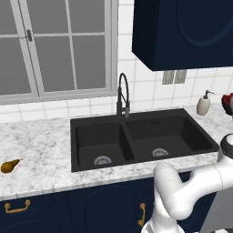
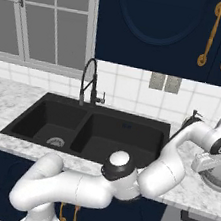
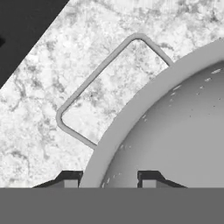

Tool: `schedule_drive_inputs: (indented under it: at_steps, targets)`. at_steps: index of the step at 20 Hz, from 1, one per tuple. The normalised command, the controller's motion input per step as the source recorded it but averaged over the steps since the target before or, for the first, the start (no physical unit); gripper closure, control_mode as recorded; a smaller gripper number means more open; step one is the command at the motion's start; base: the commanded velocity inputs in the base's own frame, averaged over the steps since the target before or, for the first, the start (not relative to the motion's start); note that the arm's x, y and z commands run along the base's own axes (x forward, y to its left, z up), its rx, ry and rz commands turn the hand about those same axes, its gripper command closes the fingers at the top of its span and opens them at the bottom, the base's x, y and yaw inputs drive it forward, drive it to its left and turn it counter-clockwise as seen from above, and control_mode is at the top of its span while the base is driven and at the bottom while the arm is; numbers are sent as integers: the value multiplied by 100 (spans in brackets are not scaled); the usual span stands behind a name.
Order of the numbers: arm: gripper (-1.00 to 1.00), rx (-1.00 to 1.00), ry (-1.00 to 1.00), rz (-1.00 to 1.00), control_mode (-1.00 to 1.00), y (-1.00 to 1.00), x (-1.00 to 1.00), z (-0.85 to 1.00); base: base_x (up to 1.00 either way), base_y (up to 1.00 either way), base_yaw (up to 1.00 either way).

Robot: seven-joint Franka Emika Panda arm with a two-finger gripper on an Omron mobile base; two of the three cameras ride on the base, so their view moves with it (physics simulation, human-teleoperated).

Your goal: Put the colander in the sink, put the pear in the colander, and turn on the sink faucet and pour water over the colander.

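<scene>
In the hand view the white-silver colander sits on the marble counter, its wire handle sticking out toward the sink. My gripper straddles the colander's rim, one fingertip outside and the other inside the bowl; whether they press on it is unclear. From the right base view the gripper reaches down onto the colander, right of the black sink. The black gooseneck faucet stands behind the sink's divider, no water running. The golden-brown pear lies on the counter far left of the sink.
A white soap dispenser and a dark bowl with red fruit stand at the back right of the counter. Dark blue wall cabinets hang above that end. A window sits behind the left counter.
</scene>
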Motion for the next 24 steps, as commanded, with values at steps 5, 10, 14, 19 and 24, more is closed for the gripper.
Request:
schedule_drive_inputs:
  at_steps: [5, 10, 14, 19, 24]
  targets:
    - [100, 2, -13, 0, -100, 84, -48, 38, 0, 0, 0]
    - [100, 0, -25, 1, -100, 99, -78, 38, 0, 0, 0]
    - [100, 0, -30, 0, -100, 100, -98, 23, 0, 0, 0]
    - [100, -1, -33, 0, -100, 100, -100, 21, 0, 0, 0]
    - [100, -7, -31, 0, -100, 100, -73, 46, 0, 0, 0]
